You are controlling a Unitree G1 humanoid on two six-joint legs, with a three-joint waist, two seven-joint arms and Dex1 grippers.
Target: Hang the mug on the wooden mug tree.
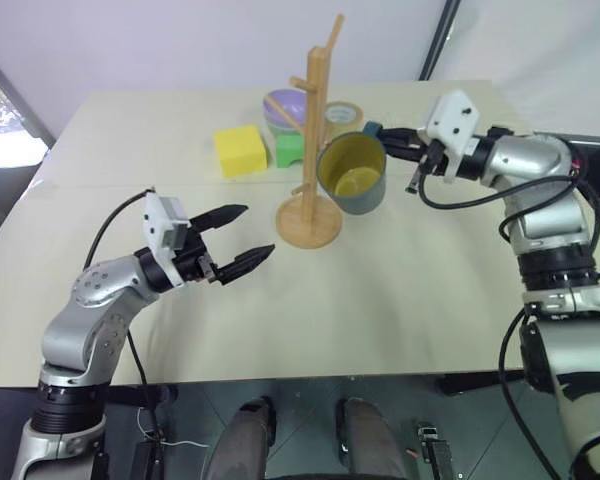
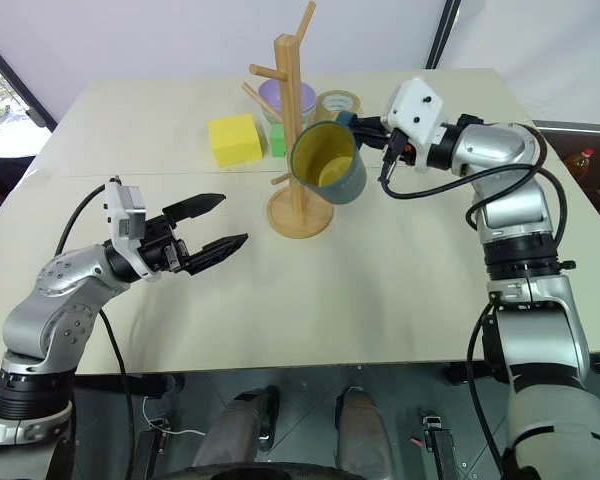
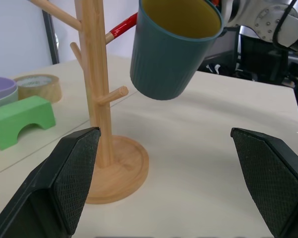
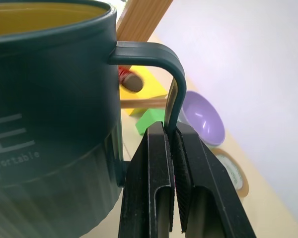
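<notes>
Mug (image 1: pixel 352 173) airborne, handle pinched by right pincer (image 1: pixel 392 139), arm outstretched.

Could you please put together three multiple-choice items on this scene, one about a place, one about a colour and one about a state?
1. Where is the mug?
A. Lifted off the table beside the wooden mug tree
B. Standing on the table by the yellow block
C. Hanging on a peg

2. What colour is the inside of the mug?
A. Purple
B. Yellow-green
C. White

3. How does the right gripper stand?
A. Open above the mug
B. Shut on nothing
C. Shut on the mug's handle

Answers:
1 A: the left wrist view shows the mug in the air next to the pole, on no peg.
2 B: its tilted mouth shows a yellow-green interior.
3 C: the right wrist view shows both fingers pinching the handle loop. The left gripper is open and apart from it.
</notes>
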